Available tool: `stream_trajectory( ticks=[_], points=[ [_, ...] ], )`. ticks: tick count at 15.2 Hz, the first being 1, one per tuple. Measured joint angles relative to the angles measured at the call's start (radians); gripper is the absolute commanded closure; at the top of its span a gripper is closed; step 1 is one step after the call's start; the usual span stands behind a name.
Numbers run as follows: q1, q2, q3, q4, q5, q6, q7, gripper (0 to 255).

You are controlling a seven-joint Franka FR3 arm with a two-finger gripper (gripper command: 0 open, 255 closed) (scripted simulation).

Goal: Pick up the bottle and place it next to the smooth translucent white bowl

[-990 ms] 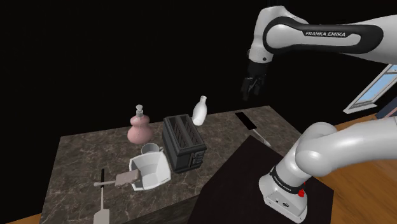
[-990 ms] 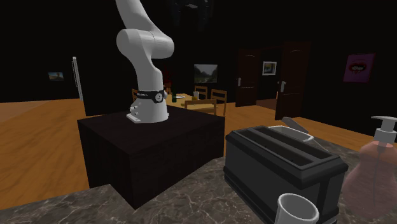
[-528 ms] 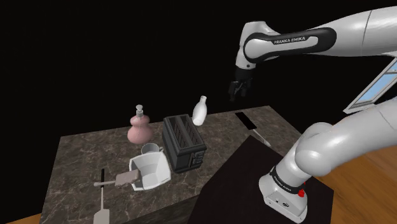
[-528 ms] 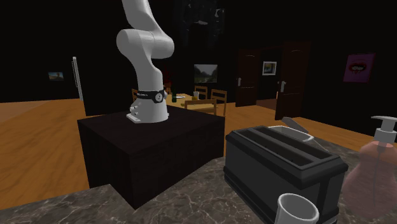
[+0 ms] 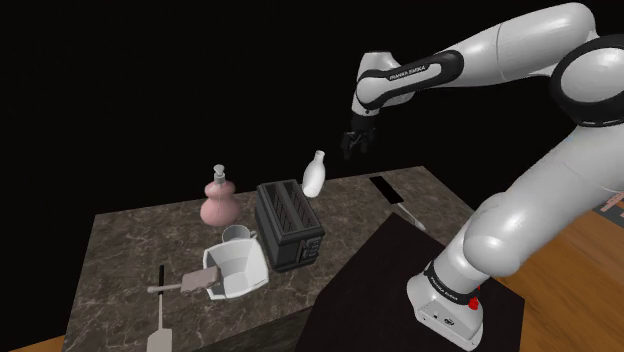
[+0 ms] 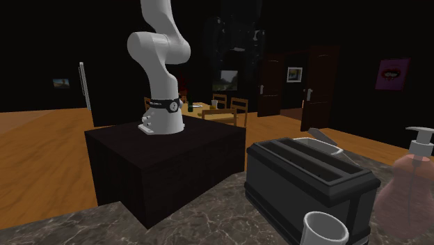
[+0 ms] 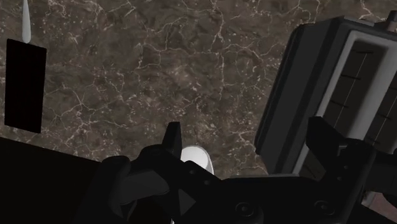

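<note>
My gripper (image 5: pixel 353 149) hovers over white bottle (image 5: pixel 314 173), countertop's far edge; fingers apart, empty. Grasp, carry to white bowl (image 5: pixel 238 270) not yet done.

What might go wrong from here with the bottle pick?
The bottle is slim and upright, so the open jaws coming down might knock it over. The toaster stands close beside it and might get clipped. The bowl sits crowded by the toaster and a mug, leaving tight placing room.

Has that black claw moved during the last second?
Yes. In the shoulder view the gripper has travelled left, closer to the white bottle, which stays put.
</note>
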Motion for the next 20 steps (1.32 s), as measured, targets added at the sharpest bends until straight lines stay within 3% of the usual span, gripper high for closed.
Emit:
stream_trajectory(
  ticks=[9, 17, 20],
  points=[
    [-0.029, 0.345, -0.017, 0.247, 0.093, 0.130, -0.081, 0],
    [-0.090, 0.653, 0.002, 0.545, 0.172, 0.165, -0.136, 0],
    [-0.118, 0.783, 0.013, 0.706, 0.194, 0.144, -0.145, 0]
  ],
)
